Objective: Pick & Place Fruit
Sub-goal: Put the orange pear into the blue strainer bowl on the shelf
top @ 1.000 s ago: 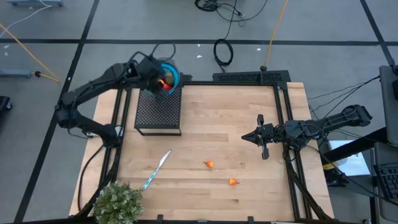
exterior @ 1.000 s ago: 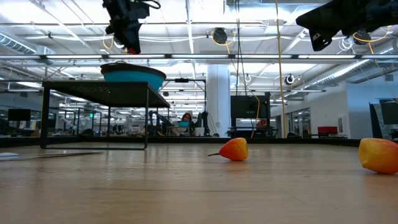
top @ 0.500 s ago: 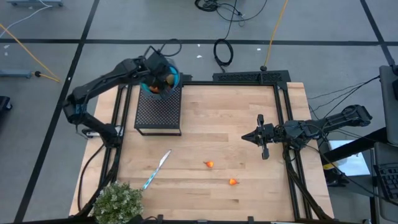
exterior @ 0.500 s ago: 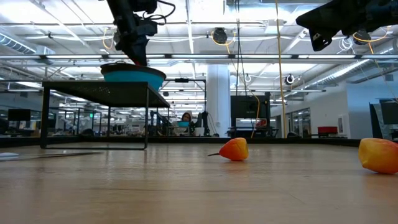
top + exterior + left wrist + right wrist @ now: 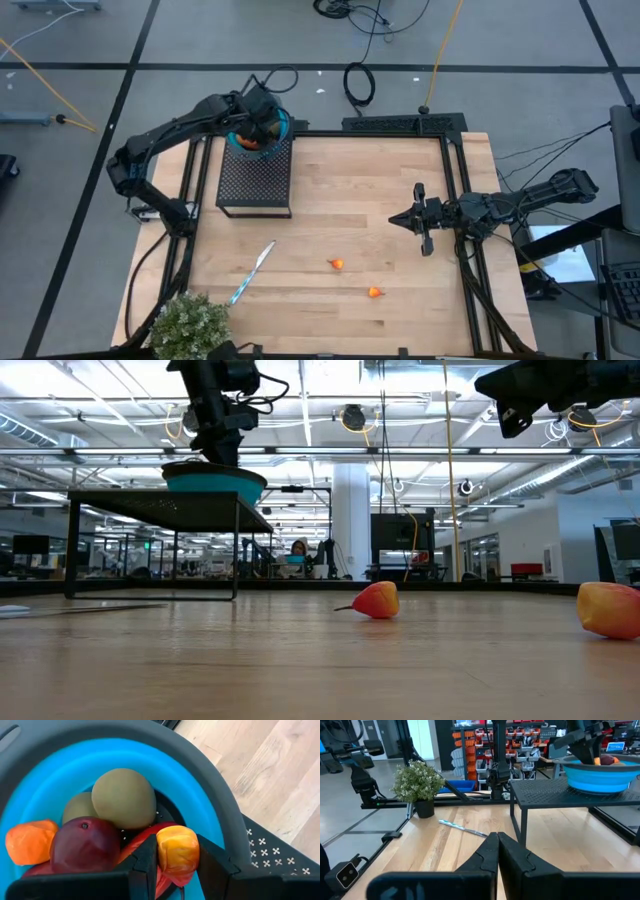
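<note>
Wooden table [image 5: 360, 200]: knife [image 5: 251, 272], plant [image 5: 188, 324], two orange fruits [image 5: 337, 264].

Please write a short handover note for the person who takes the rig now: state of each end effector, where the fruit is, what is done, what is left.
Left end effector: over the blue bowl on the black stand, shut on an orange-yellow fruit, not released yet.
Right end effector: shut, empty, waiting above the table's right side.
Done: several fruits lie in the bowl, among them two olive ovals, a dark red ball and an orange piece.
Left: release the held fruit, then pick the two orange fruits lying on the table.
</note>
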